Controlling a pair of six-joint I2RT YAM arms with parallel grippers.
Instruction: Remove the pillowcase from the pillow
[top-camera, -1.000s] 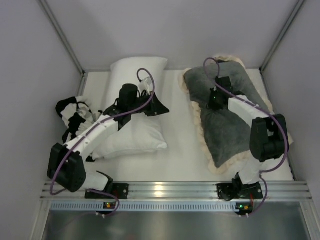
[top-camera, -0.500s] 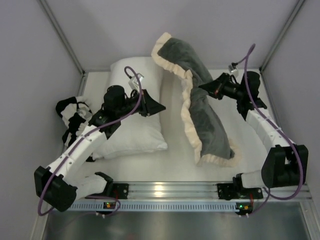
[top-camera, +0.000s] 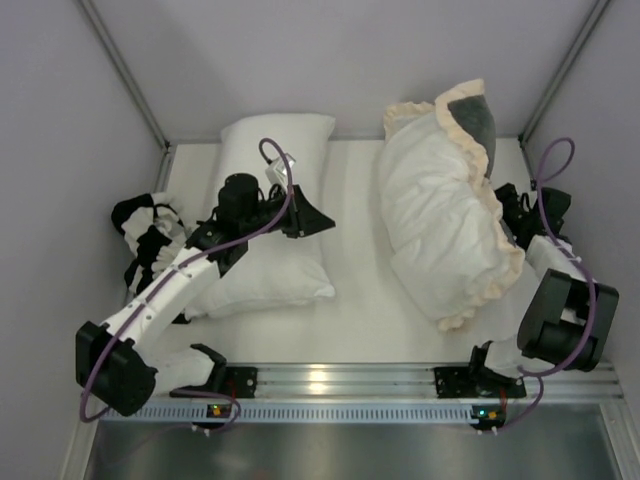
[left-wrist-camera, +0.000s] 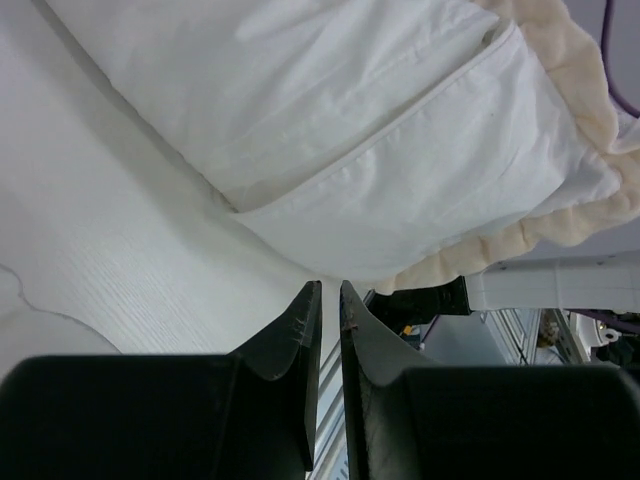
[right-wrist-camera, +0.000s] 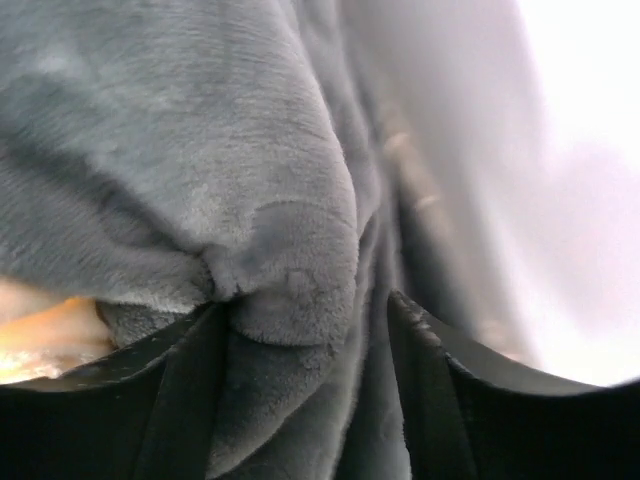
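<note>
A patterned cloth (top-camera: 148, 226) lies at the worktop's (top-camera: 352, 290) left edge beside a long white pillow (top-camera: 268, 262). The left claw (top-camera: 322, 218) hovers above it, narrowed and empty. Across a bare strip, the bulging pillowcase (top-camera: 440, 225) leans white-side-up at the right edge, its grey plush at the open right claw (right-wrist-camera: 300, 312).

Plump pillowcase (top-camera: 440, 225) sits at right, tipped up, white reverse face showing, cream frill round edge, grey plush peeking at far end; pillow hidden inside.
</note>
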